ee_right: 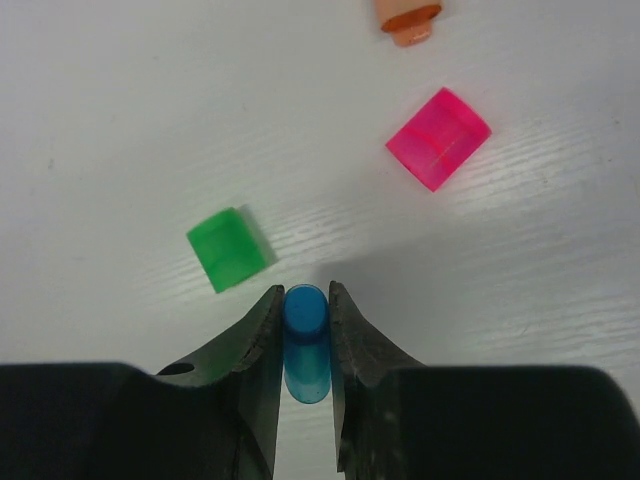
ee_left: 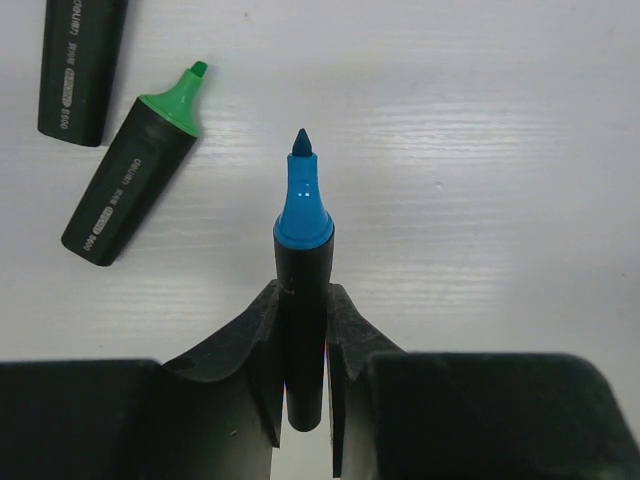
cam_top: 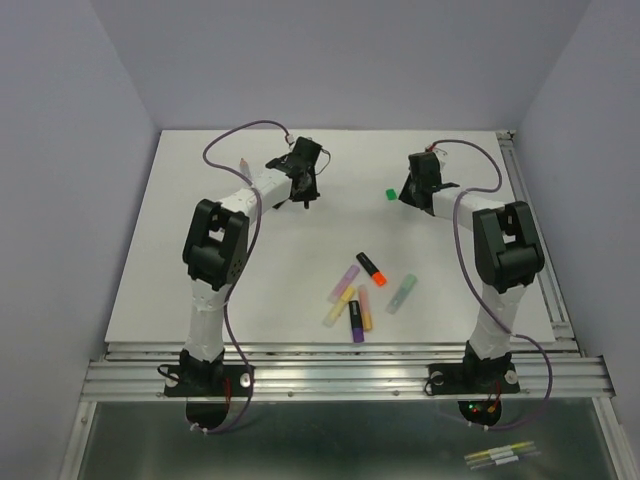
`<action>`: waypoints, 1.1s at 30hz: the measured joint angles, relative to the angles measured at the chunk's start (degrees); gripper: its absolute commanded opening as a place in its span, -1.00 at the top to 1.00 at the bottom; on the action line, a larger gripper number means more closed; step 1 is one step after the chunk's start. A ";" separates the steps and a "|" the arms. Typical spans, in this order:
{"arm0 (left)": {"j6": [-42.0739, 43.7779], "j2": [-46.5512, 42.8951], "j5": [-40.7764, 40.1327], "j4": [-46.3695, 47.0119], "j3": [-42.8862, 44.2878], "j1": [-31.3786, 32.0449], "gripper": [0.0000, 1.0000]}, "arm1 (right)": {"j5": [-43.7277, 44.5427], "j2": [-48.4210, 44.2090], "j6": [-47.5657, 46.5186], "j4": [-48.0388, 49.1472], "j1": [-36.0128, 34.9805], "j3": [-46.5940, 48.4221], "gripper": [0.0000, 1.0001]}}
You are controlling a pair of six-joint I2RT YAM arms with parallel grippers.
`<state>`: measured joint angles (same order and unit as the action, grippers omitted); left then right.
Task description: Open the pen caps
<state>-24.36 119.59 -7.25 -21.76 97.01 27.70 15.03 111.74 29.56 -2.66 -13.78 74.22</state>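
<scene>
My left gripper is shut on the black barrel of an uncapped pen, whose blue tip points away over the table. Beside it lies an uncapped green-tipped black pen and another black barrel. My right gripper is shut on a blue pen cap, held just above the table. A green cap and a pink cap lie loose in front of it, with an orange-tipped piece at the top edge. In the top view the left gripper and right gripper hang a short way apart at the back.
Several capped pens lie clustered mid-table: an orange-capped black one, a purple-capped black one and pastel ones. The green cap sits left of the right gripper. A metal rail runs along the near edge.
</scene>
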 measured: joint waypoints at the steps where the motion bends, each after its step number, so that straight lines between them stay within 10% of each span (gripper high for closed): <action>1: 0.39 0.96 -0.87 -0.87 0.87 -0.09 0.82 | 0.15 0.81 -0.31 -0.48 0.00 0.00 0.77; 10: 4.70 6.43 -6.38 -7.04 6.56 -1.18 0.11 | 2.69 5.44 -1.95 -3.58 0.00 4.24 -0.07; 18: 5.95 6.67 -6.95 -8.13 7.39 -1.20 -0.54 | 2.29 4.94 -1.62 -4.52 0.00 5.20 -0.40; 22: 5.95 6.01 -6.05 -6.67 5.66 -1.16 -0.70 | 1.01 1.36 -1.03 -5.42 0.00 4.17 -1.00; 25: 6.16 0.87 -3.17 -3.56 -2.36 -0.85 -0.98 | 0.04 -5.75 -0.31 -5.64 0.00 0.87 -1.00; 33: 5.75 -23.04 1.53 6.93 -25.31 8.63 -0.98 | -4.55 -24.59 0.94 -2.89 0.00 -14.05 -1.00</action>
<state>-18.61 96.55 -5.72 -14.83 71.70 36.34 10.48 87.15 30.50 -5.54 -13.78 60.16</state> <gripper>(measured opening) 0.986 0.999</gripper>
